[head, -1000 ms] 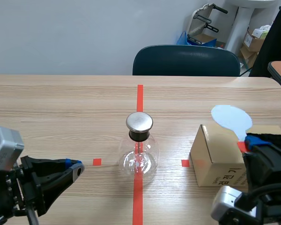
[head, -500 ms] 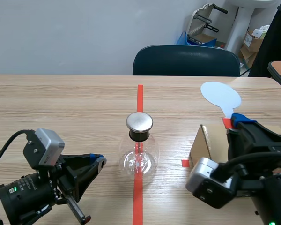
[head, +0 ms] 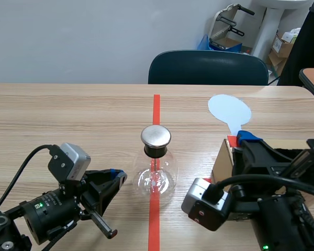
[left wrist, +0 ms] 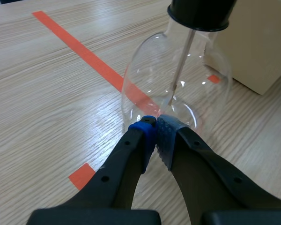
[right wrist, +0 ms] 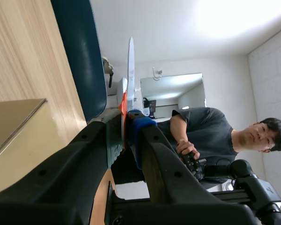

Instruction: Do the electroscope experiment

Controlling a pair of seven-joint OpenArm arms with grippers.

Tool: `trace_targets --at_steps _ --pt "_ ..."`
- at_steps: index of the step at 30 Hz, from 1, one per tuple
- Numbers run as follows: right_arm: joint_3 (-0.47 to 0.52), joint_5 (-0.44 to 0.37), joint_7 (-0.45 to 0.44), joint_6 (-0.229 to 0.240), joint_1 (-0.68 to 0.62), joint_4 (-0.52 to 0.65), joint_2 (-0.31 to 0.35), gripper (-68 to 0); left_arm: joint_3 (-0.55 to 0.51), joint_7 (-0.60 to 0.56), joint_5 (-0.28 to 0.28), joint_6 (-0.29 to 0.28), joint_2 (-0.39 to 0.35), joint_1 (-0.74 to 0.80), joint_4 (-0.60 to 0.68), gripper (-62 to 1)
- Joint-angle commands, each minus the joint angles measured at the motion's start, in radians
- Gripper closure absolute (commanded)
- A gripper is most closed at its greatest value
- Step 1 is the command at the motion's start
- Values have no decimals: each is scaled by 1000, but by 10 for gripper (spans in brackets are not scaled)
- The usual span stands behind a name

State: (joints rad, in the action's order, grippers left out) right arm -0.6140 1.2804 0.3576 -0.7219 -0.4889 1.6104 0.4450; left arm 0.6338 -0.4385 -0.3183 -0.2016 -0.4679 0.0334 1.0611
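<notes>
The electroscope (head: 156, 175) is a clear glass flask with a metal cap (head: 156, 136) and a thin rod inside, standing on the red tape line mid-table. My left gripper (head: 118, 174) lies low just left of it, shut on nothing. In the left wrist view its tips (left wrist: 155, 126) meet right at the flask's (left wrist: 178, 79) base. My right gripper (head: 242, 138) is shut on the red handle of a pale blue round paddle (head: 229, 109), held upright to the right of the flask and above the cap. The paddle (right wrist: 130, 70) shows edge-on between my right gripper (right wrist: 129, 115).
A cardboard box (head: 223, 164) sits under and behind my right arm, right of the flask. A dark blue chair (head: 208, 67) stands at the table's far edge. In the right wrist view a person (right wrist: 210, 136) shows off to the side of the table.
My right arm has carried the paddle leftward and a bit higher, toward the flask. My left arm has slid right, bringing its shut tips up to the flask.
</notes>
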Motion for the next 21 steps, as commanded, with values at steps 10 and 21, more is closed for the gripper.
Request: trace_targets --at_steps 10,21 --pt "-29 15 -31 -34 62 -18 -16 -15 -5 -15 -6 6 8 -1 18 -36" --pt "-29 15 -31 51 63 -19 -24 -15 -5 -14 -6 9 8 -1 18 -36"
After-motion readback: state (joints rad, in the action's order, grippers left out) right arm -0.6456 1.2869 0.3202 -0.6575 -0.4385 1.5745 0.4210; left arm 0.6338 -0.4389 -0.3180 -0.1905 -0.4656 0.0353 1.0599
